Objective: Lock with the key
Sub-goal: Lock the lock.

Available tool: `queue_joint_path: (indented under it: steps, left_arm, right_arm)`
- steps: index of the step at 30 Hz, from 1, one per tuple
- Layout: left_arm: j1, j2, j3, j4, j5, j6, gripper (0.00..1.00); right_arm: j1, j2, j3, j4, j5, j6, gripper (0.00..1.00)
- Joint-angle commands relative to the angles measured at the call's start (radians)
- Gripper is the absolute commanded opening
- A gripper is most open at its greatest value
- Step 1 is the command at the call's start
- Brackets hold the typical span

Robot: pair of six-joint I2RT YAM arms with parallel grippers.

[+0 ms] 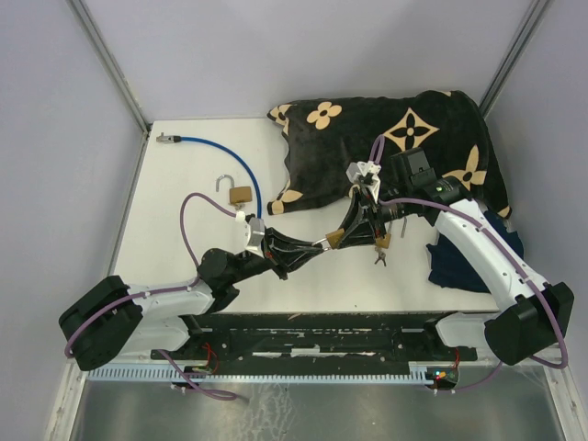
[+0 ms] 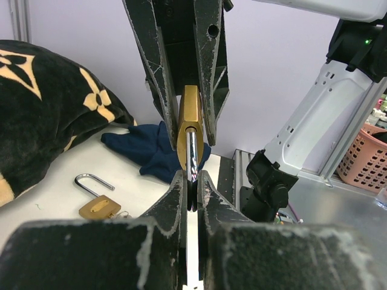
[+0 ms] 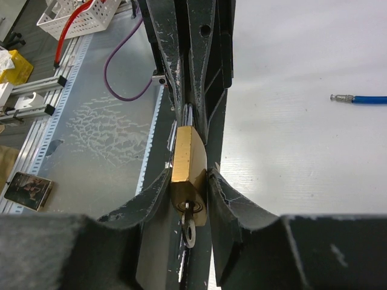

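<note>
So the right gripper (image 3: 189,173) clamps the padlock (image 3: 186,154) with the key (image 3: 190,232) sticking out, left gripper (image 2: 192,182) pinches its shackle (image 2: 191,151) tight, probably to push it shut for locking.

Bolted along the black rail (image 1: 322,338), the left arm (image 1: 170,303) and right arm (image 1: 491,253) wear white shells with black joints. Purple cables (image 1: 184,220) loop beyond the rail. The fingers (image 2: 151,60) are black, scuffed, chipped pale at edges.
</note>
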Motion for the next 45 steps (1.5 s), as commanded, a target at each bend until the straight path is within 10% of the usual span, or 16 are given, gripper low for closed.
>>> queue_joint_path:
  steps: [1,8,15,21,45]
  left_arm:
    - [0.005,-0.023,0.025,0.119,-0.018,-0.023,0.03]
    - [0.005,-0.026,0.025,0.106,-0.028,-0.015,0.05]
    - [0.006,-0.077,-0.008,0.036,-0.032,-0.028,0.48]
    - [0.013,-0.122,-0.028,-0.059,-0.017,-0.032,0.60]
    - [0.034,-0.018,0.008,0.060,0.083,-0.138,0.35]
  right_arm:
    - [0.009,-0.022,0.011,-0.008,-0.026,-0.029,0.32]
    - [0.011,-0.018,0.019,-0.013,-0.028,-0.015,0.02]
    - [0.007,-0.010,0.034,-0.016,-0.046,0.015,0.02]
    - [-0.001,-0.007,0.044,-0.038,-0.091,-0.003,0.02]
    - [-0.004,0.012,0.036,-0.044,-0.077,-0.018,0.02]
